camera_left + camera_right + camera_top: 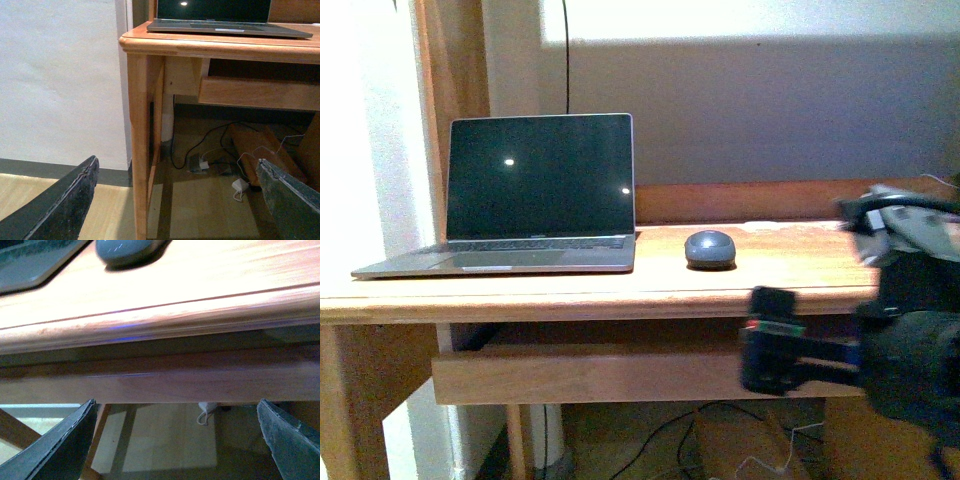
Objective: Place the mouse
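Right arm (895, 320) motion-blurred and cut off at frame edge, mouse (127, 250) cropped in right wrist view

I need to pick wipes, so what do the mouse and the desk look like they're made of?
The mouse looks like smooth dark grey plastic, matte with a soft sheen on its dome. The desk looks like warm-toned wood with a satin varnish: grain lines and board seams show, and its top reflects light. Solid or veneer, I can't tell.

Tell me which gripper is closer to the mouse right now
Right. The right gripper hangs open just below the desk's front edge, a little to the right of the mouse. The left gripper is also open, low by the desk's far-left leg, beyond the laptop.
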